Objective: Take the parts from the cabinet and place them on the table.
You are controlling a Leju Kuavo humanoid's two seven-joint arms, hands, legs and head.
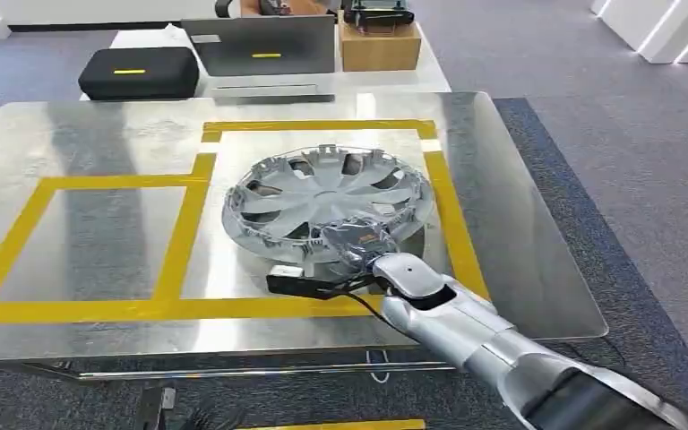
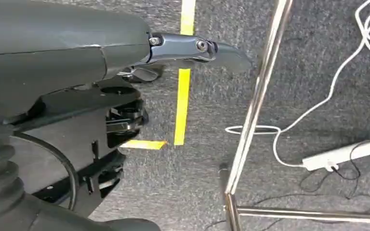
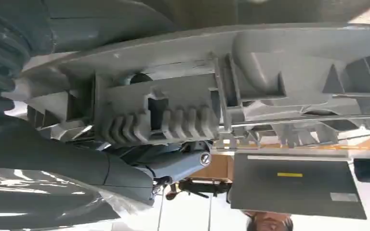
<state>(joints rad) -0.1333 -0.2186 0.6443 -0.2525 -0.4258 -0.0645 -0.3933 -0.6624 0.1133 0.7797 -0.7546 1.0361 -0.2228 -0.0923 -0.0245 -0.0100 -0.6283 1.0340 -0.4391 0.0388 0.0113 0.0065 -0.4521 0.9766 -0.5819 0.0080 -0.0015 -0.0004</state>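
Fingers of the right hand are closed on the near rim of the silver hubcap, and the right wrist view shows the thumb and darker fingers clamped either side of the cap's ribbed grey underside. The hubcap sits on the shiny metal bench, inside the larger yellow-taped rectangle, with its near edge lifted a little in the hand so that it tilts toward the far side; whether the far edge touches the bench surface cannot be told for certain. A smaller taped rectangle lies to its left. The black cable and small black block at the hand are its wrist camera. Beyond the bench stand a black case, a grey laptop-like panel and a cardboard box. The left hand hangs low over grey carpet, its fingers extended and holding nothing, near a yellow floor stripe, a chrome bench leg and a white power strip with its cord.
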